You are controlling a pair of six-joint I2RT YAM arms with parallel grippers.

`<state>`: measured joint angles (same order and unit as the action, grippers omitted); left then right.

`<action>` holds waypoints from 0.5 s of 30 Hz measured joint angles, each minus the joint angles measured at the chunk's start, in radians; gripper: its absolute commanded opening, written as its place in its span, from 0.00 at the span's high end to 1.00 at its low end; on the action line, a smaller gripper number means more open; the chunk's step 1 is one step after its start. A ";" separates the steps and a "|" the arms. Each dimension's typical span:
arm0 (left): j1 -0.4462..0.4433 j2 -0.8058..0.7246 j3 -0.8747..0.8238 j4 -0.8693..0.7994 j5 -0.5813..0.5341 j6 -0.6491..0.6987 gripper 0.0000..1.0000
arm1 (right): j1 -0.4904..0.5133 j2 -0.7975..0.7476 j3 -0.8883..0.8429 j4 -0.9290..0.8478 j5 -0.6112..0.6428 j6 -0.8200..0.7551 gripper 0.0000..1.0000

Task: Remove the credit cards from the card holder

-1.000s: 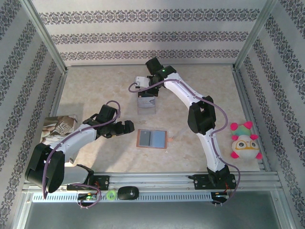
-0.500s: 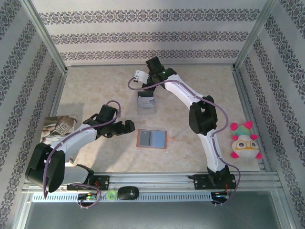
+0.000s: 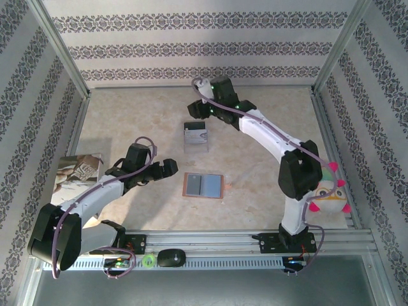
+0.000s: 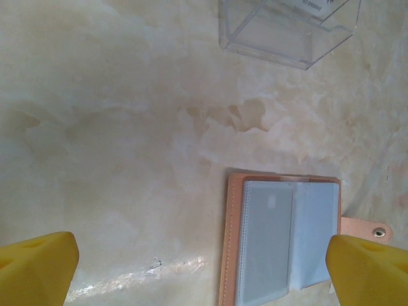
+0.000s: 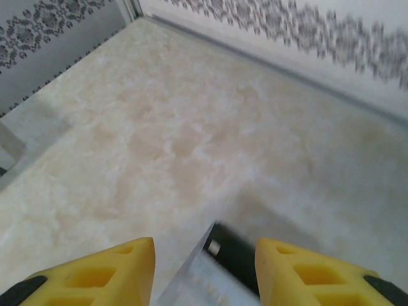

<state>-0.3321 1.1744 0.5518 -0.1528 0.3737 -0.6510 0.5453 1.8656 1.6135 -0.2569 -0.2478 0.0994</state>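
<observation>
1. Top external view, nearest the arm bases: the card holder (image 3: 203,185) lies open and flat on the table (image 3: 290,126), inner face up, about midway between the two arms. The left tool (image 3: 163,171) hovers just to its left, jaws spread wide and gripping nothing.
2. The card holder looks thin, light and floppy at the hinge. I judge it would slide on this smooth table if tugged with nothing pinning it. Any cards inside should be stiff and slick, snug in their sleeves.
3. The best purchase is probably a card's exposed edge at a sleeve mouth, with the other tool pressing down on the tan leather border or the snap tab (image 4: 376,231). Pinching a blue-grey panel itself would likely lift the whole wallet.
4. The left wrist view adds what the overhead camera cannot resolve on the card holder (image 4: 280,245): the stitched border, the tab's metal snap, and a paler rectangle under the left panel. Whether that is a card I cannot tell. The left tool (image 4: 203,271) frames it with both pads well apart.
5. Farther out lies the clear plastic case (image 3: 196,136), and beyond it is the right tool (image 3: 204,108).
6. The right wrist view shows the right tool (image 5: 204,274) part-open, the black end of the clear plastic case (image 5: 233,255) below it with a gap at each finger, so nothing is held.
</observation>
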 measured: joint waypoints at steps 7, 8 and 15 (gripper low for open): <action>0.027 -0.008 -0.071 0.079 0.035 -0.037 0.00 | 0.098 -0.148 -0.319 -0.093 0.052 0.193 0.51; 0.031 -0.012 -0.079 0.090 0.037 -0.041 0.00 | 0.127 -0.163 -0.350 -0.121 0.070 0.200 0.51; 0.040 -0.052 -0.092 0.090 0.013 -0.050 0.01 | 0.360 -0.191 -0.456 -0.210 0.182 0.208 0.50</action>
<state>-0.2924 1.1221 0.4599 -0.0628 0.3862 -0.7013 0.9051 1.6745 1.1576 -0.4667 -0.0658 0.3069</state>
